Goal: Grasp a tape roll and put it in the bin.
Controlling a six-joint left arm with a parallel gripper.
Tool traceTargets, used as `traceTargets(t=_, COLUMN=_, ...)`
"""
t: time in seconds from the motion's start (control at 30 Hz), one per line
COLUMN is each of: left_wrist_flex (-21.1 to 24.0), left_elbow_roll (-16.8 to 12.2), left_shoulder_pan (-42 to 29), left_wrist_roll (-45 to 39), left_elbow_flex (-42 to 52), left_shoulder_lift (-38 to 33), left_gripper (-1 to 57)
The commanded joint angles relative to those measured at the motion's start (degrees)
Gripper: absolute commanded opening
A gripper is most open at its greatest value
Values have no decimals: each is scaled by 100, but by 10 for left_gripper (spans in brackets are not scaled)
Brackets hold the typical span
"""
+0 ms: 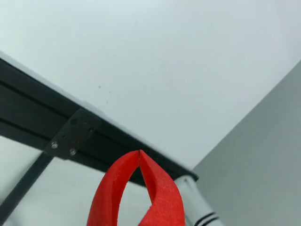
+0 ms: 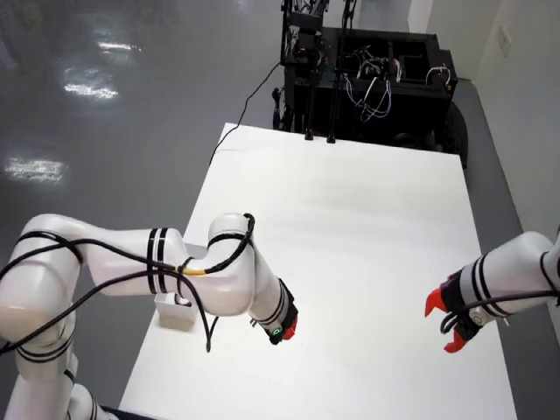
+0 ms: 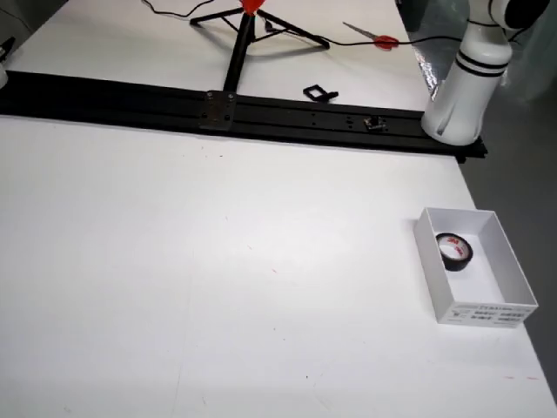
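A black tape roll (image 3: 453,251) lies inside the white open bin (image 3: 474,311) near the table's right edge in the side view. From above, the bin (image 2: 175,313) sits beside the left arm's elbow, and its inside is hidden. The working gripper (image 2: 287,331) is on that left arm, low over the white table, right of the bin and apart from it. In the view that rides on the gripper, its red fingers (image 1: 139,153) meet at the tips with nothing between them.
A black rail (image 3: 261,111) with a metal bracket (image 1: 66,139) runs along the table's far side in the side view, and an arm base (image 3: 457,87) stands at its right end. A second arm (image 2: 451,322) with red fingers rests at the right. A tripod (image 3: 244,35) and scissors (image 3: 374,37) lie behind the rail.
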Motion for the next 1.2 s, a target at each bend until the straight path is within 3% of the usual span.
traceTargets(t=0.03, left_wrist_flex=-330, left_elbow_roll=-1190, left_shoulder_pan=-651, left_wrist_roll=1871, left_elbow_flex=-297, left_shoulder_lift=-249, left_gripper=-4)
traceTargets(t=0.67, left_wrist_flex=-251, left_elbow_roll=-1217, left_shoulder_pan=-309, left_wrist_roll=764, left_elbow_flex=-297, left_shoulder_lift=-275, left_gripper=-4)
traceTargets(t=1.2, left_wrist_flex=-313, left_elbow_roll=-1199, left_shoulder_pan=-106, left_wrist_roll=834, left_elbow_flex=-280, left_shoulder_lift=-257, left_gripper=-4)
